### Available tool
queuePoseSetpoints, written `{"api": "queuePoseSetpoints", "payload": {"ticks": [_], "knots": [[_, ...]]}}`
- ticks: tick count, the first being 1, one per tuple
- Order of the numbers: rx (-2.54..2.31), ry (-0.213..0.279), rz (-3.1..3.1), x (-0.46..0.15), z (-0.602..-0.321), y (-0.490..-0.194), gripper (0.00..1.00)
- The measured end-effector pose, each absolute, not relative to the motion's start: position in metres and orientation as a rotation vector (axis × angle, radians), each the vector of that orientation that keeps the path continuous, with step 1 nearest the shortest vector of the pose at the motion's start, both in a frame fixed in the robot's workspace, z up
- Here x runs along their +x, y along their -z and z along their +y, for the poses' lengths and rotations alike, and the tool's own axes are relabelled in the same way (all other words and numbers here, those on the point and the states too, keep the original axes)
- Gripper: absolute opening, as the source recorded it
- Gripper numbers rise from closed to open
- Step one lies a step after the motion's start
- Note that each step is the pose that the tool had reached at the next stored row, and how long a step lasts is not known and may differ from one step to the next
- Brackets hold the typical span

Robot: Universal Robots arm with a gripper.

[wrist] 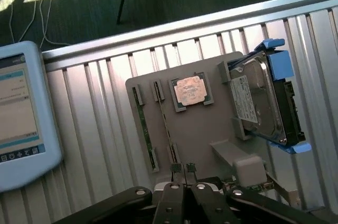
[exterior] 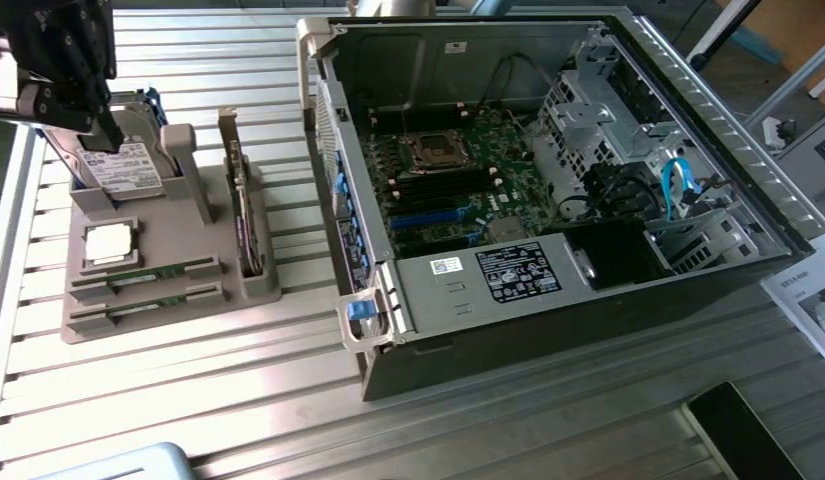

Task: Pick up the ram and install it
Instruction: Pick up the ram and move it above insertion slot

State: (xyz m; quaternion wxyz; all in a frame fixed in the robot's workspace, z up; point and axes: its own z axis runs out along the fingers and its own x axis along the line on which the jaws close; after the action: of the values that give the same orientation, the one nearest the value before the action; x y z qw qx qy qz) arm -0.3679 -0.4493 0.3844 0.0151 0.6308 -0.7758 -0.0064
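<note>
A robot claw (wrist: 184, 170), pinched shut and holding nothing, hangs at the upper left of the exterior view over a grey parts tray (exterior: 172, 235). The ram (exterior: 152, 275) lies flat in that tray at the frame's lower left, apart from the claw. An open computer case (exterior: 546, 350) sits to the tray's right.

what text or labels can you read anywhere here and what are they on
No text is legible enough to quote.
hard drive label: print too small to read
power supply label: white print on black, blurred
white sticker on the case's inner wall: blurred
tablet screen: lines of text, blurred
</note>
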Motion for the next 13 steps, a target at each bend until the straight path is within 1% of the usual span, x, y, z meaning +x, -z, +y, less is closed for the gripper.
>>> {"api": "queuePoseSetpoints", "payload": {"ticks": [13], "knots": [[2.031, 0.019, -2.357, -0.3680, -0.4492, -0.3844, 0.11]]}}
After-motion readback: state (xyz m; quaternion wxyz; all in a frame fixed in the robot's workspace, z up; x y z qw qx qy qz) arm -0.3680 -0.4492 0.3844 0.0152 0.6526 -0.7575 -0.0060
